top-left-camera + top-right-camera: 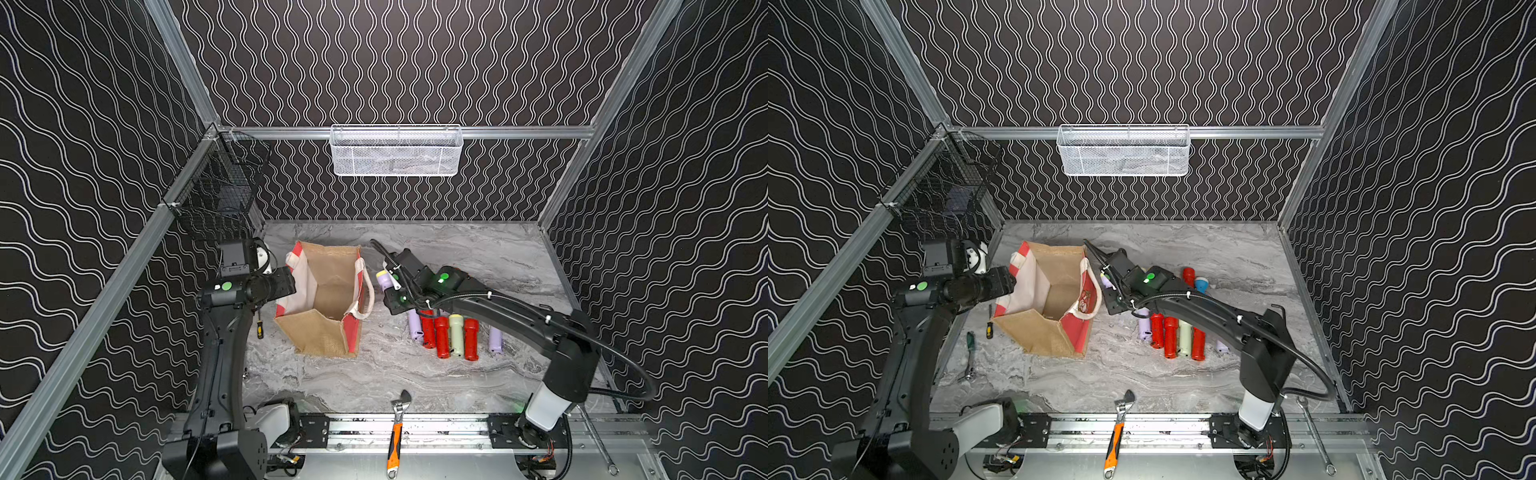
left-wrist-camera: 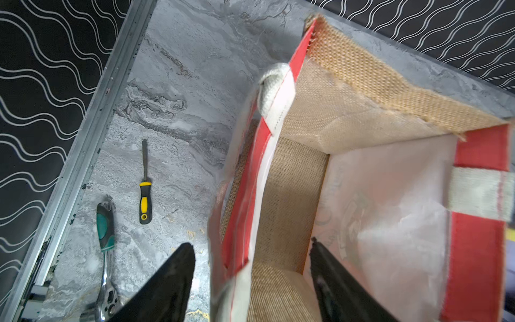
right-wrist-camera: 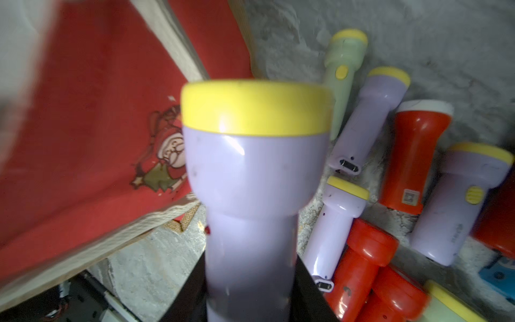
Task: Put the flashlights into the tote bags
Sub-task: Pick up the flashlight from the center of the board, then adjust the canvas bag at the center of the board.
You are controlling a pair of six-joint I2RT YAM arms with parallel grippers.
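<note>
The right pincer (image 3: pixel 249 281) is clenched on the barrel of a lilac plastic flashlight with a yellow rim (image 3: pixel 250 172), holding it up off the grey marbled desk (image 1: pixel 415 374). The flashlight goes head first, just beside the red printed side of the boxy tan jute tote bag (image 1: pixel 316 332) and outside its mouth. Under that arm, the loose flashlights (image 1: pixel 442 332) lie bunched on the desk to the bag's right: red, lilac and pale green barrels side by side, with a blue flashlight (image 1: pixel 1201 284) at the pile's far edge. Across the bag, the left pincer (image 2: pixel 250 242) is released, jaws spread wide astride the red-and-white striped wall, one finger (image 2: pixel 172 278) outside, one inside. Beyond it, a yellow-and-black screwdriver (image 2: pixel 145 203) and a green-handled ratchet (image 2: pixel 105 223) lie on the desk. An orange-handled adjustable wrench (image 1: pixel 396 436) rests at the front rail.
</note>
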